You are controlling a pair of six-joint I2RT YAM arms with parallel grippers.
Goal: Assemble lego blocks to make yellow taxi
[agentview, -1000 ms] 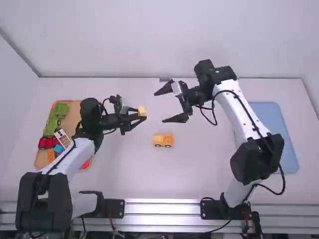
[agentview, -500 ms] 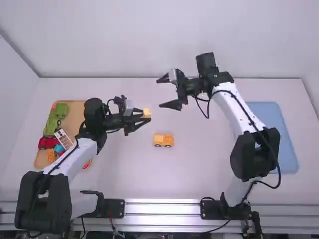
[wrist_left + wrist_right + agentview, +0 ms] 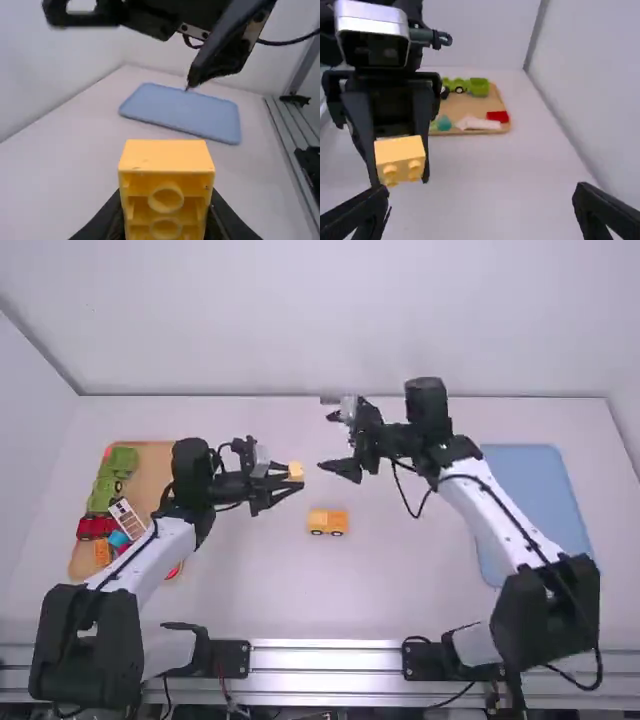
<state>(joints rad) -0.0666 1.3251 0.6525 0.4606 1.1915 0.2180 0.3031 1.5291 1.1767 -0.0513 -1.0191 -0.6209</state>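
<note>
So the yellow block (image 3: 296, 471) was up in the air, pinched in the left gripper (image 3: 298, 480). Looked like light, stiff plastic, hard to hurt but maybe a bit slick, so I'd have grabbed its flat sides, clear of the studs (image 3: 415, 165). The right gripper (image 3: 328, 440) hung nearby, spread wide and empty. The yellow car body (image 3: 328, 522) sat on the table (image 3: 250, 590), lower than both grippers and nearer the arm bases.
</note>
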